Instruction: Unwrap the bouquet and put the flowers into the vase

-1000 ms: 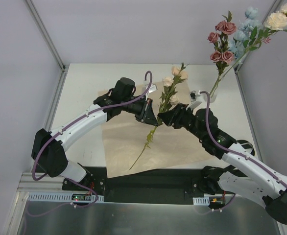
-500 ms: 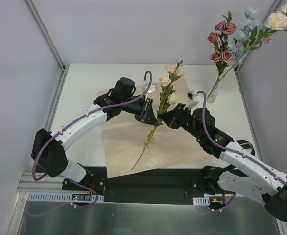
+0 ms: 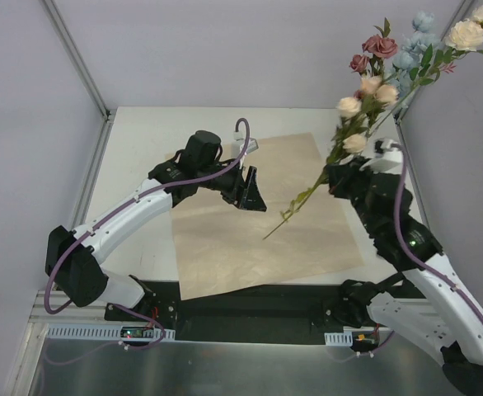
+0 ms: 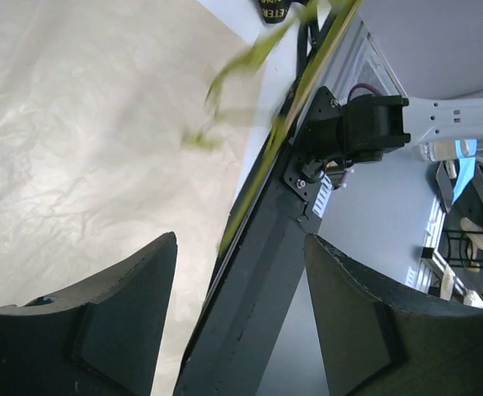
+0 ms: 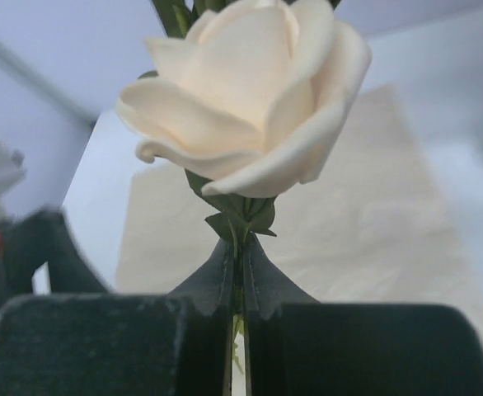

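Left pincer (image 4: pixel 240 247) hanging open over the wrapping paper (image 4: pixel 85 124)

Its two dark fingers (image 4: pixel 118 322) are standing well apart with nothing between them. The crinkled tan paper is lying flat below, a blurred green flower stem (image 4: pixel 241 66) is crossing above the worktop's black edge rail (image 4: pixel 250 313), and a black ribbon (image 4: pixel 276 10) with gold lettering is showing at the top.

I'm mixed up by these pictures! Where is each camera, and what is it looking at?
Top camera: above and behind, looking down at the table; both arms show.
Left wrist camera: on the left claw, open, facing the paper; its two fingers show.
Right wrist camera: on the right claw, shut on a rose spray; its fingers show.
Shared: top and right wrist views both show that spray.
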`<move>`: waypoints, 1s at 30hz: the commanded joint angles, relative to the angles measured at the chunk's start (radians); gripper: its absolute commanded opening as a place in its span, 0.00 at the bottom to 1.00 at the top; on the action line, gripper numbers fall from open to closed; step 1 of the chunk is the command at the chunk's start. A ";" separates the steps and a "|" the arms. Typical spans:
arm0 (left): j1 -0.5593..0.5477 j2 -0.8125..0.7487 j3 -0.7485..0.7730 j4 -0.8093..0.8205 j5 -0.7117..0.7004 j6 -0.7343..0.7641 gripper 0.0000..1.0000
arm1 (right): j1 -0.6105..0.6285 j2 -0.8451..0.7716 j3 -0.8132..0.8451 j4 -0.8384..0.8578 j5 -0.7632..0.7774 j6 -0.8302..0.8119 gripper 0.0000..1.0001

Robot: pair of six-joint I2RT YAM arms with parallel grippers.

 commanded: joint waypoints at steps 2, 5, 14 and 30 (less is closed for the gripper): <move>-0.001 -0.062 0.020 -0.026 -0.072 0.056 0.62 | -0.173 -0.013 0.269 -0.142 0.251 -0.346 0.00; -0.001 -0.062 0.021 -0.031 -0.073 0.059 0.62 | -0.244 0.037 0.415 -0.090 0.318 -0.487 0.00; -0.001 -0.054 0.024 -0.031 -0.061 0.056 0.62 | -0.486 0.240 0.590 0.152 0.243 -0.698 0.00; 0.000 -0.056 0.020 -0.032 -0.078 0.065 0.62 | -0.612 0.412 0.469 0.620 0.045 -0.851 0.00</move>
